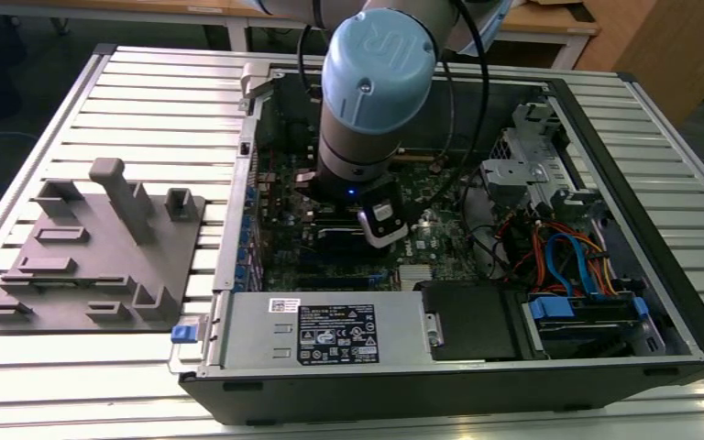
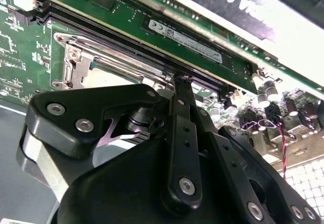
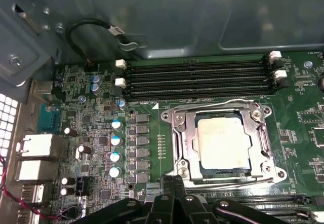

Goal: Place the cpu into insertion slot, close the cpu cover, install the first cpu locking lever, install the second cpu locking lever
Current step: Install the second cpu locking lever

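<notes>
One cpu [image 3: 224,142] sits under its closed cpu cover [image 3: 178,148]; end effector [image 3: 172,182] fingers pressed together, empty.

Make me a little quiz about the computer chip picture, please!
1. True or false: the cpu sits in the insertion slot.
2. The cpu cover is: A) lying flat around the cpu, B) standing straight up, C) missing.
3. Which metal part is the tool nearest to?

Key: 1 true; 2 A; 3 a cpu locking lever.
</notes>
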You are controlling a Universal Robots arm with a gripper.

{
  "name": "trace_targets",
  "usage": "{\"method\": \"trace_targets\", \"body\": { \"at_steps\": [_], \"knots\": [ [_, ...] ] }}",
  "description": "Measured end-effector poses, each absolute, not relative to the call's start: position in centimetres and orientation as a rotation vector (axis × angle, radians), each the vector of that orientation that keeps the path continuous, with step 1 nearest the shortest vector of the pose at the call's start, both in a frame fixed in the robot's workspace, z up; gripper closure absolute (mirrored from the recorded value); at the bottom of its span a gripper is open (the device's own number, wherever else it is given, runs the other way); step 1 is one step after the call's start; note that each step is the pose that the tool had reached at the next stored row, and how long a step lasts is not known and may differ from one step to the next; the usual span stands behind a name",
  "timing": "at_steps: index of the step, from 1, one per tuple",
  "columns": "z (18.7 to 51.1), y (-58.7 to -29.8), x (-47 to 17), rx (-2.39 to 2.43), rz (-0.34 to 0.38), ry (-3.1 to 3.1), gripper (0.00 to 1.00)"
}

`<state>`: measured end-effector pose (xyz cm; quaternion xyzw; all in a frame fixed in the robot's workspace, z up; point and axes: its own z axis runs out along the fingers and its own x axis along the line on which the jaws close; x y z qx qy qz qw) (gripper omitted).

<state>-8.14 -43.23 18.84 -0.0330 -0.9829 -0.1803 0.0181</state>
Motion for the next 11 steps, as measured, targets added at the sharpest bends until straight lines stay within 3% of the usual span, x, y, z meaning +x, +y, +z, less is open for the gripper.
{"method": "trace_targets", "body": {
  "at_steps": [11],
  "knots": [
    [18.69,-42.88,-8.30,-0.102,-0.562,-3.052,0.90]
  ]
}}
